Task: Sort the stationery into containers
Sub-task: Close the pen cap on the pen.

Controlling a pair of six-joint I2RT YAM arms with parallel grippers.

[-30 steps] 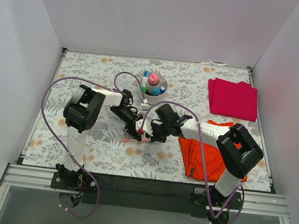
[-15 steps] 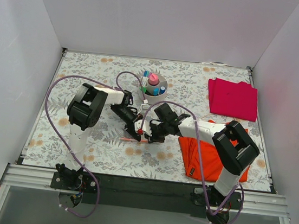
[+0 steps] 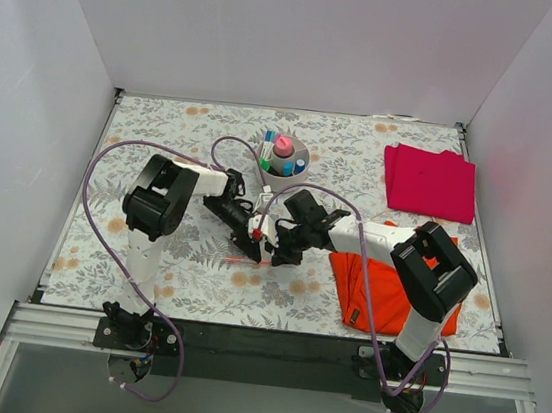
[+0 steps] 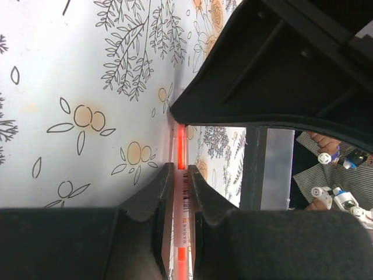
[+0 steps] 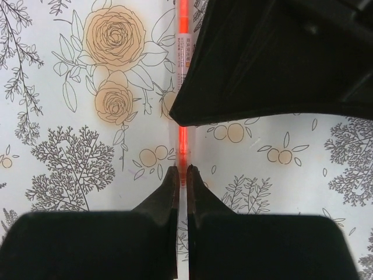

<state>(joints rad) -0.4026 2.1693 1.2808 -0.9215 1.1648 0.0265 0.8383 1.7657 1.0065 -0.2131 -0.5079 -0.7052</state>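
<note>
Sorting seemingly near done: round off-white divided bowl [image 3: 289,181] beyond the hands already stocked; left hand [image 4: 180,172] and right hand [image 5: 181,172] both pinching thin orange-pink pen [image 5: 182,137], apparently last loose piece.

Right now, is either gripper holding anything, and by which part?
Both pinch the orange pen: the left gripper on its labelled section, the right gripper farther along the barrel.
</note>
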